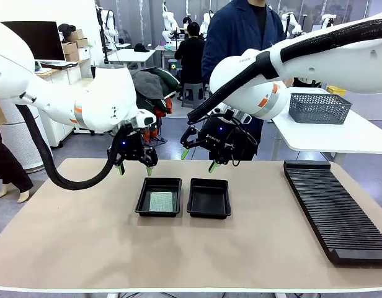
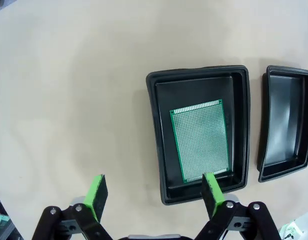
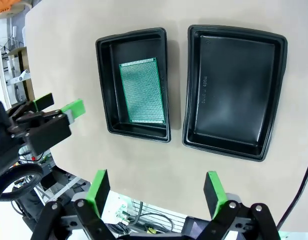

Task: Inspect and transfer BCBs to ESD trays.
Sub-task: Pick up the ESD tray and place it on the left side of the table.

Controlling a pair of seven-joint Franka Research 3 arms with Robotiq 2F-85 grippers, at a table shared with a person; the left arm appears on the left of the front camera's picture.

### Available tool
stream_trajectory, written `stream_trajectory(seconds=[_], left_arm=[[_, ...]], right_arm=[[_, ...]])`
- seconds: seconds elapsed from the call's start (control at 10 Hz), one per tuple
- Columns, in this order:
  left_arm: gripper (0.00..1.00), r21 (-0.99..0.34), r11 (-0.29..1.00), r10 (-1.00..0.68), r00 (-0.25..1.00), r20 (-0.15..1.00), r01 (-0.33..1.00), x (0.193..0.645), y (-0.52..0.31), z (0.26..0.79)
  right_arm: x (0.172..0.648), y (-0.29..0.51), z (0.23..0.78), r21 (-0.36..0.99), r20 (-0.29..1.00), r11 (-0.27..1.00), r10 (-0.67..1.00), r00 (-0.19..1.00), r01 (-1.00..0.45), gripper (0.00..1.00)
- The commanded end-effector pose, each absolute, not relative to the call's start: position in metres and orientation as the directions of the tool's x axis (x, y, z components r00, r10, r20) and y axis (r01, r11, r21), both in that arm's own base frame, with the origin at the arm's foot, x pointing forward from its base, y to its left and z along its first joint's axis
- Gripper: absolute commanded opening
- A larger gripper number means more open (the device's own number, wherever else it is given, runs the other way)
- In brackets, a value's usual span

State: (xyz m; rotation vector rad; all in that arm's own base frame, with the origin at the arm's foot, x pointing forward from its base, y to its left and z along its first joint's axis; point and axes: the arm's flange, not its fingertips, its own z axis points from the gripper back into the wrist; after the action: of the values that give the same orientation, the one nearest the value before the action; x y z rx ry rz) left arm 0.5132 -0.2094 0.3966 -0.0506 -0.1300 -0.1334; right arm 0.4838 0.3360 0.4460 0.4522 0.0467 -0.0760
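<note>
Two black ESD trays sit side by side mid-table. The left tray (image 1: 143, 200) (image 2: 161, 150) (image 3: 105, 90) holds one green PCB (image 1: 160, 201) (image 2: 200, 140) (image 3: 142, 90) lying flat on its floor. Nothing lies in the right tray (image 1: 209, 198) (image 2: 286, 130) (image 3: 234, 90). My left gripper (image 1: 134, 169) (image 2: 155, 195) hovers open above the table just behind the left tray, nothing between its green pads. Behind the right tray, my right gripper (image 1: 199, 159) (image 3: 155, 189) hangs open and holds nothing. In the right wrist view the left gripper (image 3: 59, 107) appears at the left edge.
A long black ribbed rack (image 1: 330, 208) lies along the table's right side. A grey mesh basket (image 1: 319, 107) stands on a white side table at the right. A person in a dark blue coat (image 1: 234, 37) stands at the far side.
</note>
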Motion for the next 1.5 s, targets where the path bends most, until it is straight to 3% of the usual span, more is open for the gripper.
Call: stream_trajectory(seconds=[0.0,0.6,1.0,1.1,1.4], left_arm=[[1.0,-0.032,0.989,-0.14,0.98,0.141,0.146,0.516,-0.211,0.38],[1.0,-0.005,0.986,-0.165,0.983,0.082,0.166,0.523,-0.215,0.331],[1.0,0.031,0.988,-0.152,0.986,0.069,0.15,0.524,-0.205,0.338],[1.0,-0.026,0.987,-0.157,0.985,0.07,0.159,0.523,-0.212,0.334],[1.0,-0.026,0.987,-0.157,0.985,0.07,0.159,0.523,-0.212,0.334]], right_arm=[[0.485,0.337,0.446,0.416,-0.065,0.904,-0.072,0.995,0.093,1.0],[0.485,0.337,0.446,0.416,-0.065,0.904,-0.072,0.995,0.093,1.0],[0.485,0.337,0.446,0.416,-0.065,0.904,-0.072,0.995,0.093,1.0],[0.485,0.337,0.446,0.416,-0.065,0.904,-0.072,0.995,0.093,1.0],[0.485,0.337,0.446,0.416,-0.065,0.904,-0.072,0.995,0.093,1.0]])
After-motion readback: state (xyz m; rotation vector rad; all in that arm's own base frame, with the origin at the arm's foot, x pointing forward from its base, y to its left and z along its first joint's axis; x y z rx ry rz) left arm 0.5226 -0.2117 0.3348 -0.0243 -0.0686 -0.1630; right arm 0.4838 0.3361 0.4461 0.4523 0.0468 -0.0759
